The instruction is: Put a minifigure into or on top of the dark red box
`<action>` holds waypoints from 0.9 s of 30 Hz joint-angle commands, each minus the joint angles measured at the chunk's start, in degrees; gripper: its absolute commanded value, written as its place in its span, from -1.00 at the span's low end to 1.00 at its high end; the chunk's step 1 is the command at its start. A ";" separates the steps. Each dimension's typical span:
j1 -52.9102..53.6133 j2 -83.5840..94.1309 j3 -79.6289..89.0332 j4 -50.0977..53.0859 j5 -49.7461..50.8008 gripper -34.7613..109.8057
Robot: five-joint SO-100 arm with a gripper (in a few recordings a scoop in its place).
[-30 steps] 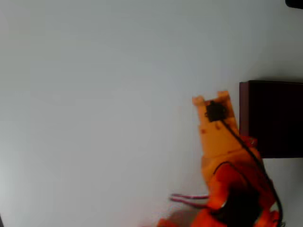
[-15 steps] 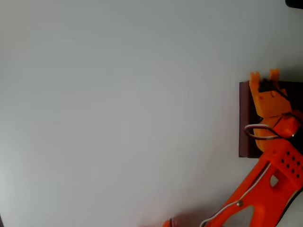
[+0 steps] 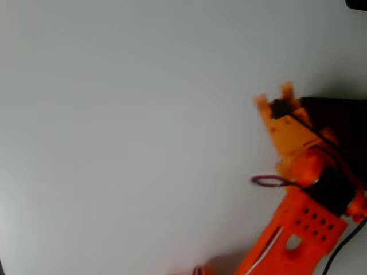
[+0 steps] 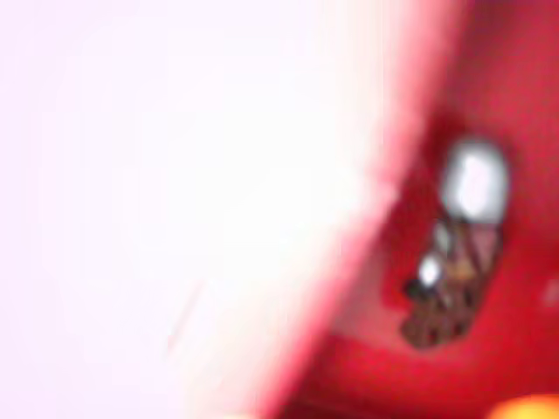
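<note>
Overhead view is pretty blurry. The orange arm (image 3: 304, 229) comes in from the bottom right and reaches up toward the far side of the white table (image 3: 114, 126). The gripper (image 3: 274, 98) sits right at the top left corner of the box (image 3: 338, 123), which is at the right edge, mostly covered by the arm. Can't tell if the jaws are apart or together, too smeared.

Wrist view is also a blur: the figure (image 4: 454, 253) lies on the box's red surface (image 4: 515, 87) at right, pale head up top, dark body below. White table fills the left.
</note>
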 commanded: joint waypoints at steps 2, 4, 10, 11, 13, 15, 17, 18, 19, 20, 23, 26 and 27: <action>-11.43 23.47 9.76 1.49 -8.35 -0.52; -18.81 32.96 16.08 0.18 -10.63 -0.52; -43.15 52.21 27.51 0.35 -14.41 -0.52; -47.11 54.14 29.09 0.00 -15.56 -0.52; -54.58 57.66 32.96 -0.53 -15.38 -0.52; -63.11 61.52 37.44 -1.93 -16.44 -0.52; -69.43 64.95 43.24 -4.75 -16.70 -0.52; -71.98 66.71 46.76 -6.94 -17.93 -0.52; -74.09 68.91 50.71 -9.58 -19.42 -0.52; -75.06 71.72 54.67 -11.78 -20.04 -0.52; -77.52 85.69 65.57 -12.83 -18.72 -0.52; -80.77 93.16 69.87 -10.72 -15.91 -0.52; -82.35 92.20 69.87 -11.69 -15.64 -0.52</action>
